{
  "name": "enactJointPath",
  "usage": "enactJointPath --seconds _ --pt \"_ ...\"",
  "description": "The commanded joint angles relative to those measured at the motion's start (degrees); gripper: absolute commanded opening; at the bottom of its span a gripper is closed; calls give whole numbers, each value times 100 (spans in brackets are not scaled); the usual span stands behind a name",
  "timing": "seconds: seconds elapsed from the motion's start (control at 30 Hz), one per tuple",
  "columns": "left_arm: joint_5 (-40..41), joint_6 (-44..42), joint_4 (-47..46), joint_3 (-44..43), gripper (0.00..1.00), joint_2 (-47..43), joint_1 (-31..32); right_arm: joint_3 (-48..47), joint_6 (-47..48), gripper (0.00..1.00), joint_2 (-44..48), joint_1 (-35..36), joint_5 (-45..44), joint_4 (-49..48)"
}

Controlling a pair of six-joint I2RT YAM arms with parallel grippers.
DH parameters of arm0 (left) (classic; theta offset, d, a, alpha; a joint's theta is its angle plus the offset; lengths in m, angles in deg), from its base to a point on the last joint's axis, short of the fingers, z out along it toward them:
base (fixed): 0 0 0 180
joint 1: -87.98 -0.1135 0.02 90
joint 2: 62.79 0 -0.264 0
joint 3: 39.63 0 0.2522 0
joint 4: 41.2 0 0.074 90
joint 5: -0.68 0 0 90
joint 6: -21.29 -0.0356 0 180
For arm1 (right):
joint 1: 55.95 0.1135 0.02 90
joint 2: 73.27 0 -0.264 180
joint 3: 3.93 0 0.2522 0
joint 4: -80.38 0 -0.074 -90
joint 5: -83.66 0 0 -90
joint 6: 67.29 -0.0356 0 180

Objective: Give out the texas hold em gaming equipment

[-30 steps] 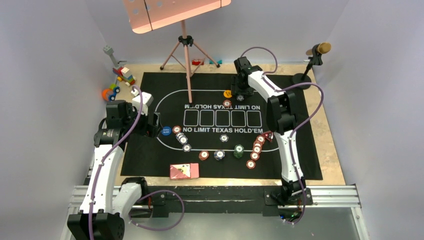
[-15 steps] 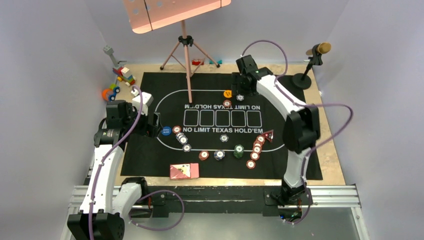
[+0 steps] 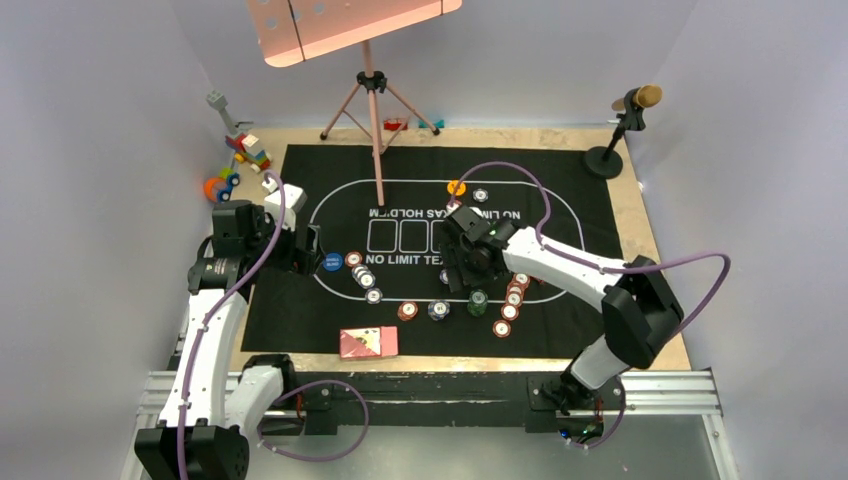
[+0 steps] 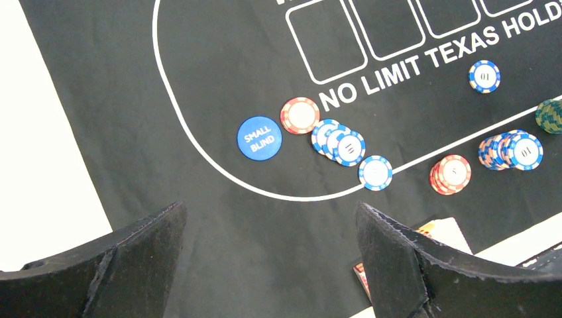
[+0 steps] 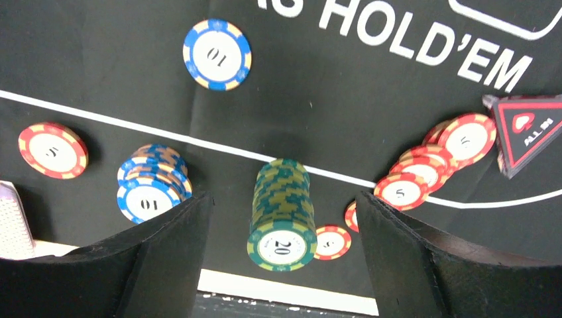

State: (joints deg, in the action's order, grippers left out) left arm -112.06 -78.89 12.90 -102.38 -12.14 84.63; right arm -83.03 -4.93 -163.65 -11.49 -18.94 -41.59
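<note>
Between the wide-spread fingers point(image 5: 166, 255) of the right gripper point(image 5: 280, 202) stands a green chip stack point(image 5: 281, 215), clear of both pads, so this gripper holds nothing. At eleven o'clock from the stack lies a single blue chip point(image 5: 217, 54), and at nine o'clock a short blue stack point(image 5: 151, 184). At two o'clock a fan of red chips point(image 5: 431, 165) runs up to the triangular all-in marker point(image 5: 530, 129). All rest on the black felt mat point(image 5: 99, 53).

The left gripper point(image 4: 270, 211) hangs over the mat's nine o'clock end, fingers fully apart and empty. At twelve o'clock ahead of it sit the small-blind disc point(image 4: 259, 137) and overlapping blue chips point(image 4: 338, 142). The card box point(image 3: 368, 342) lies at the mat's six o'clock edge, and the orange disc point(image 3: 456, 187) towards twelve.
</note>
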Motion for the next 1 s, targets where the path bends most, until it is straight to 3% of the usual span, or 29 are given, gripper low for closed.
enactJointPath --seconds 0.0,0.27,0.57,0.97 --pt "-55 -102 -138 2 100 -81 -17 263 -433 82 527 112 -205 -28" --pt "-46 -103 -144 21 100 -125 -20 517 -475 82 461 240 -100 -199" --pt "-44 -101 -143 21 100 -113 -17 -193 -615 81 581 856 -789 -72" --pt "-29 -92 -153 30 100 -147 -23 -205 -480 81 -505 1412 161 -846"
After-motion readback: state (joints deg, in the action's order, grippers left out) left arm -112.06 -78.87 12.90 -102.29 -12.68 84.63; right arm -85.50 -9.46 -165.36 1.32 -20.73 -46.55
